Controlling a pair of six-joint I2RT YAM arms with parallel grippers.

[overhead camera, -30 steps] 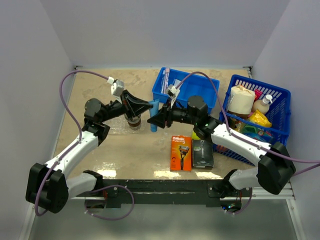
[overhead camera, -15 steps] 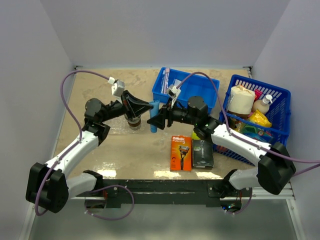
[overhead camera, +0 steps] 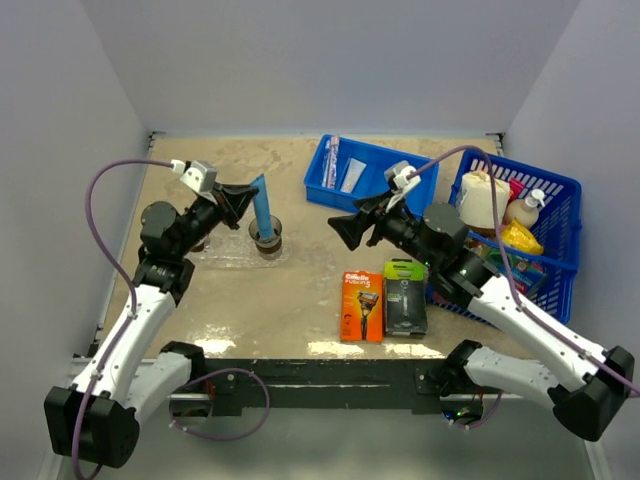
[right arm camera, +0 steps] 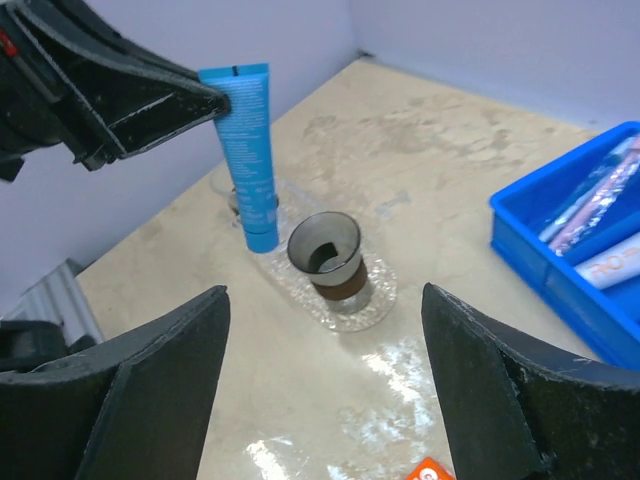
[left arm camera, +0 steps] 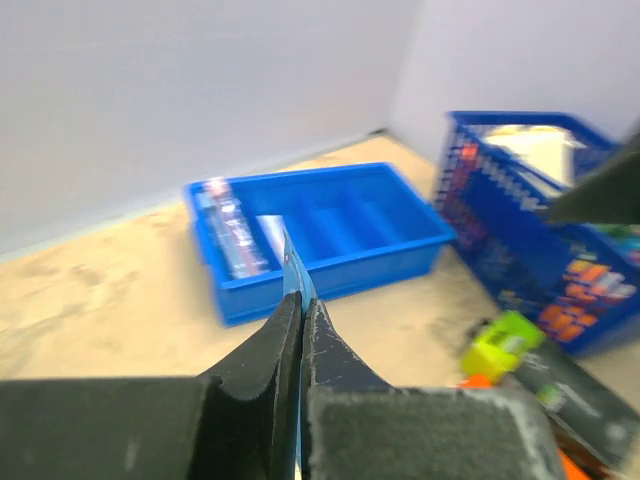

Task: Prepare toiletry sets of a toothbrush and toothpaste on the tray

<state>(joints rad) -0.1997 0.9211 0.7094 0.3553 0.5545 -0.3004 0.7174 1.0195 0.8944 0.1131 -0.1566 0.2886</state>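
Note:
My left gripper point(overhead camera: 247, 190) is shut on the flat crimped end of a blue toothpaste tube point(overhead camera: 262, 210) point(right arm camera: 250, 150). The tube hangs cap-down over the clear tray point(overhead camera: 235, 258) point(right arm camera: 372, 300), just left of a brownish cup point(overhead camera: 267, 241) point(right arm camera: 328, 255). In the left wrist view the tube's edge point(left arm camera: 293, 268) pokes out between the pressed fingers. My right gripper point(overhead camera: 350, 222) point(right arm camera: 322, 300) is open and empty, right of the tray and facing the cup. A packed toothbrush point(overhead camera: 331, 160) point(left arm camera: 228, 225) lies in the blue bin point(overhead camera: 385, 160).
A pale tube point(overhead camera: 352, 176) lies beside the toothbrush in the bin. A second cup point(right arm camera: 232, 200) stands behind the blue tube. Orange point(overhead camera: 362, 305) and black-green point(overhead camera: 405, 298) razor packs lie at the front. A blue lattice basket point(overhead camera: 560, 190) full of items stands far right.
The right gripper let go of the tube, opened wide and drew back to the right. The left gripper kept the tube and swung it left, over the tray by the cup.

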